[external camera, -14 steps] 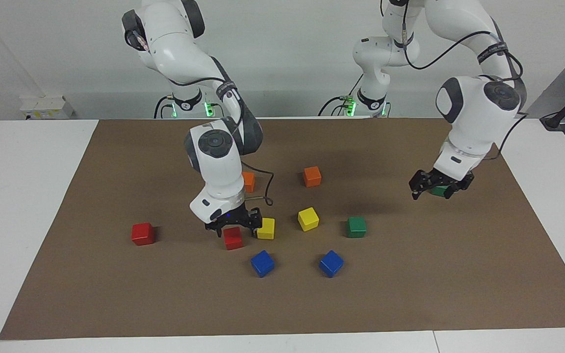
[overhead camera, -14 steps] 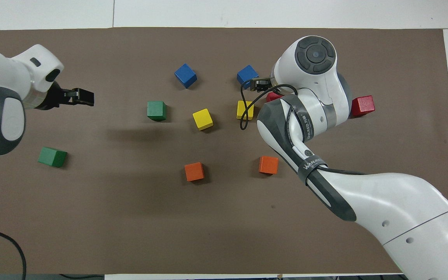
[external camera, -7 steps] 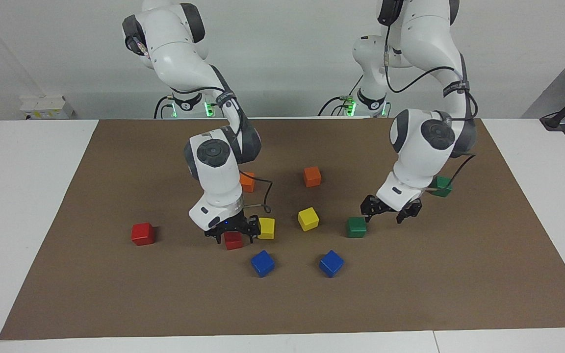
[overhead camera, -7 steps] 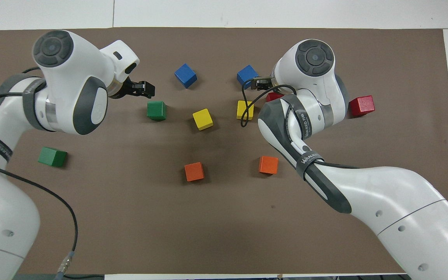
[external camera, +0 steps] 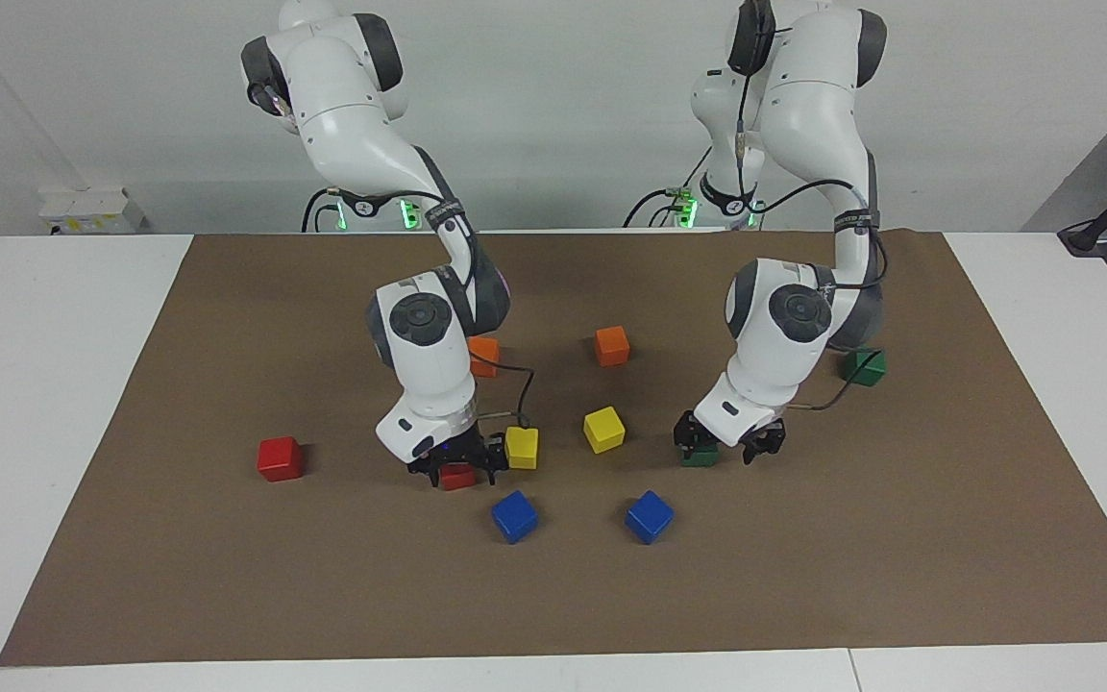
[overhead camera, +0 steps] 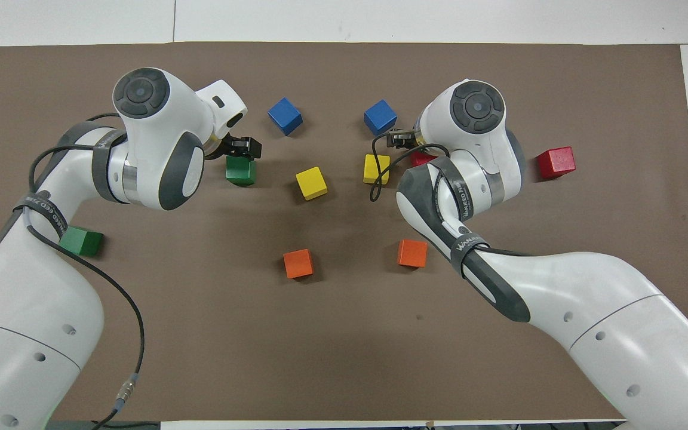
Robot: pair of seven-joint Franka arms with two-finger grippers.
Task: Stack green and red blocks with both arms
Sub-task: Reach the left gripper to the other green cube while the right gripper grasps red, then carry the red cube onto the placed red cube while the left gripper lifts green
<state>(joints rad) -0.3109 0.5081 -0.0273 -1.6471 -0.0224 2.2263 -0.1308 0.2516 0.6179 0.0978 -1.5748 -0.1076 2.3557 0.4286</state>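
Facing view, center frame: one red block (external camera: 458, 476) sits between the right gripper (external camera: 455, 462) fingers, grip unclear. Right of center, the left gripper (external camera: 728, 445), jaws apart, straddles a green block (external camera: 700, 456) on the brown mat (external camera: 803, 577).

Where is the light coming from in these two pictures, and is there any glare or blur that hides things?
Facing view: soft light from above, short shadows beside each cube, such as the blue cube; green lamps glow at the arm bases; nothing blurred. Overhead view: the brown mat is matte with no glare; faint wide shadows lie under the arms, whose white shells hide part of one red cube.
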